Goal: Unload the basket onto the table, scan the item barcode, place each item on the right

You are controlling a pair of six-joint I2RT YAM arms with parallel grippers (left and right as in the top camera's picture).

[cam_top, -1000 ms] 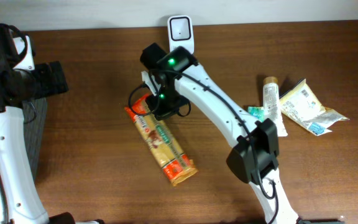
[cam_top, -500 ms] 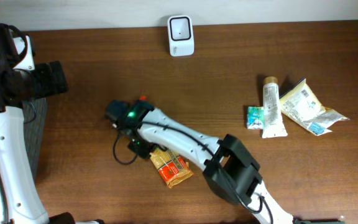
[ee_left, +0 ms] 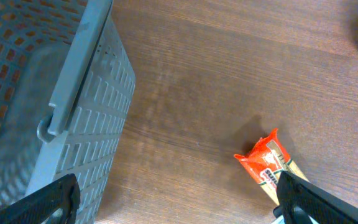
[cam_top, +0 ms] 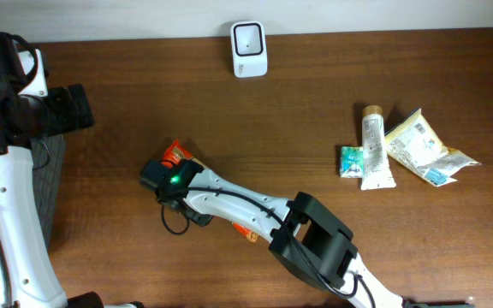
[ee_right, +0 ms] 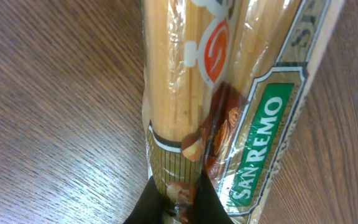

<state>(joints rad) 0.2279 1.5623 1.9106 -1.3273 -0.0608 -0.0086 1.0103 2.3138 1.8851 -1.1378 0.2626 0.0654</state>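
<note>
Right fingers (ee_right: 210,210): clenched on the long clear-film spaghetti packet (ee_right: 185,93), left-centre of brown wooden surface (cam_top: 127,111).
Packet axis: diagonal, orange end far-left.
White rectangular scanner (cam_top: 249,49): well apart, far edge; you carry away-right.
Left fingers (ee_left: 48,199): released, empty.

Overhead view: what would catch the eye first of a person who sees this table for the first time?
The white right arm lies slantwise across the dark wooden table, the right gripper shut on a San Remo spaghetti packet whose red end pokes out left of centre. Next come the white scanner at the far edge and, on the right, a tube, a yellow pouch and a green box together.
</note>
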